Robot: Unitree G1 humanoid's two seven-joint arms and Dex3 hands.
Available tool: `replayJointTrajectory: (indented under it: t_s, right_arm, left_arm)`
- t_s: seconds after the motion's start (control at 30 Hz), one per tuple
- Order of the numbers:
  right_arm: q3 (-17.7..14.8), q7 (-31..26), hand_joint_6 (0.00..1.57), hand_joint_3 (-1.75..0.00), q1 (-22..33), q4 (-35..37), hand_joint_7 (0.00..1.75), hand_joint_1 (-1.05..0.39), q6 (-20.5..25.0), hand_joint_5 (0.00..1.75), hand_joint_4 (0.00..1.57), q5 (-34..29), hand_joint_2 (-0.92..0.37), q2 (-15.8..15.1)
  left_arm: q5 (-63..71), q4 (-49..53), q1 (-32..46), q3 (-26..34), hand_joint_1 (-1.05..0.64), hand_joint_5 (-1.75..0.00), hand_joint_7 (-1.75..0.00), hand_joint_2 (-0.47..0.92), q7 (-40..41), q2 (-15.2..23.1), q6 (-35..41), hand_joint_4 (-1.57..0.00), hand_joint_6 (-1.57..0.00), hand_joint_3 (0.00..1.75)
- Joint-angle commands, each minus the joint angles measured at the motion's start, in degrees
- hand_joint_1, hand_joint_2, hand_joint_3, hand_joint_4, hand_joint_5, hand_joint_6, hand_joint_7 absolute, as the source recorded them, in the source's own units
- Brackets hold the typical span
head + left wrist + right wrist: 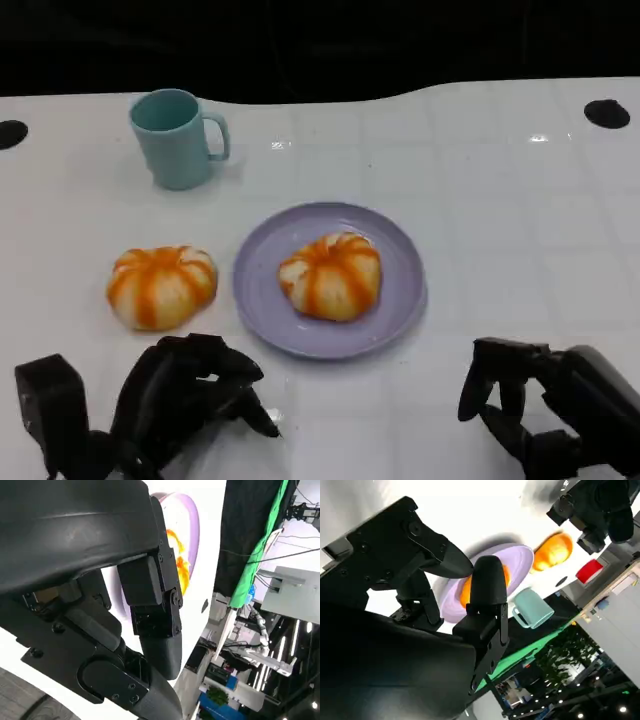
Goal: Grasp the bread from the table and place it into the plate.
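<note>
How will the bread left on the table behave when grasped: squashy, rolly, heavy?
The bread on the table looks puffy and lobed, so probably soft, dents under tight fingers. Likely light for its bulk. It sits on a broad base, so it should slide rather than roll.

No legible text or labels.

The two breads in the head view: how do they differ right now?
The bread on the plate lies inside the purple plate, toward its middle; the bread on the table sits on the bare white table, beside the plate and nearer the left hand. Both are round, orange-and-white striped, untouched.
</note>
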Motion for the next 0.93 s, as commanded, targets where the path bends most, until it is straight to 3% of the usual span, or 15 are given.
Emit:
replayJointTrajectory:
  t_s: [0.03,0.5,0.93]
  right_arm:
    - [-1.1,-1.3,0.55,-1.29,-0.4,2.0,1.60,-0.12,-1.3,1.75,0.79,-0.6,-0.46,0.6]
    - [-1.1,-0.7,0.55,-1.31,-1.3,4.0,1.60,-0.15,-0.7,1.75,0.78,-0.8,-0.44,2.5]
    - [-1.8,-2.6,0.59,-1.34,-1.9,5.6,1.57,-0.15,-3.5,1.75,0.80,-2.2,-0.42,2.3]
  left_arm:
    - [-0.6,-0.3,-0.1,0.5,-1.05,-0.60,-0.22,0.70,-0.5,1.2,0.2,-1.57,-1.57,0.00]
    - [-0.7,-0.4,0.0,0.5,-1.05,-0.59,-0.22,0.69,-0.9,1.7,0.9,-1.57,-1.57,0.00]
    - [-0.5,-0.2,-0.1,0.5,-1.05,-0.59,-0.22,0.69,-0.4,1.6,0.9,-1.57,-1.57,0.00]
